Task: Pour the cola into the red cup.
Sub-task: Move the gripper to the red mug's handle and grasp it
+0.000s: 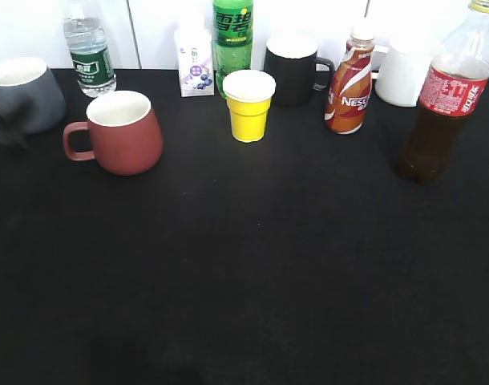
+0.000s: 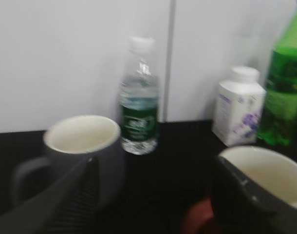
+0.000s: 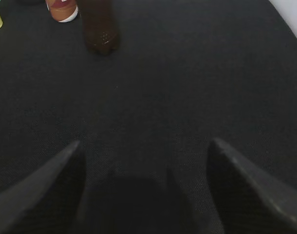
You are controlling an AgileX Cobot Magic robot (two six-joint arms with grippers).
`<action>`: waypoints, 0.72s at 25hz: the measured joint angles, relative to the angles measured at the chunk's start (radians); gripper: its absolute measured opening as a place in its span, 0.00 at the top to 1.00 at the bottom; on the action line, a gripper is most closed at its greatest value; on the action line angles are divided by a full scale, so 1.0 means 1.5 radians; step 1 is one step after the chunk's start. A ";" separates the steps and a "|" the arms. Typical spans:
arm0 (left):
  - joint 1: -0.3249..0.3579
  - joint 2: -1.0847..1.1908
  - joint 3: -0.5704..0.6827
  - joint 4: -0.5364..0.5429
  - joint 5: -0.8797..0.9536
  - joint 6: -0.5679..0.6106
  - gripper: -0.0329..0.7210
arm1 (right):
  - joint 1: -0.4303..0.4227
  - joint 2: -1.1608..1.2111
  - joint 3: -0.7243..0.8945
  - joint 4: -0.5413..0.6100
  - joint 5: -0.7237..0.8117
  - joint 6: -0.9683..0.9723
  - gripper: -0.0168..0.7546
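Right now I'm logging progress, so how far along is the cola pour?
Nothing looks done: the cola bottle stands upright and capped on the right, and the red cup shows a white, empty-looking interior. In hand: nothing is held. The left gripper is open near the red cup and the grey mug, and the right gripper is open, short of the bottle. Left: grasping, uncapping, pouring.

Nescafe bottle (image 1: 349, 90): "NES..." in white letters on brown-red wrap, rest curves out of sight.
Green bottle (image 1: 232, 36): two large white Chinese characters, 雪碧, on green label.
Cola (image 1: 445, 96): white Chinese characters on red label, too small to read.
Water bottle (image 1: 90, 50): dark green label, print illegible.
White carton (image 1: 195, 62): purple print, blueberry picture, text illegible.
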State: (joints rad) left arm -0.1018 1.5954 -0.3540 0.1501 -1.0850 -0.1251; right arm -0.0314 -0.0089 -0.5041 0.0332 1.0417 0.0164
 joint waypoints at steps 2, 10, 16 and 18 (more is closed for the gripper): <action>0.000 0.085 0.000 0.015 -0.062 -0.011 0.30 | 0.000 0.000 0.000 0.000 0.000 0.000 0.22; 0.000 0.197 -0.062 0.021 -0.072 -0.013 0.32 | 0.000 0.000 0.000 0.000 0.000 0.000 0.22; 0.000 0.227 -0.122 0.026 -0.011 -0.013 0.34 | 0.000 0.000 0.000 0.000 0.000 0.000 0.22; 0.000 0.247 -0.136 0.027 -0.013 -0.013 0.34 | 0.000 0.000 0.000 0.000 0.000 0.000 0.22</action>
State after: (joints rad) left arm -0.1018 1.9665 -0.5587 0.1899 -1.1051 -0.1446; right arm -0.0314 -0.0089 -0.5041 0.0332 1.0417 0.0164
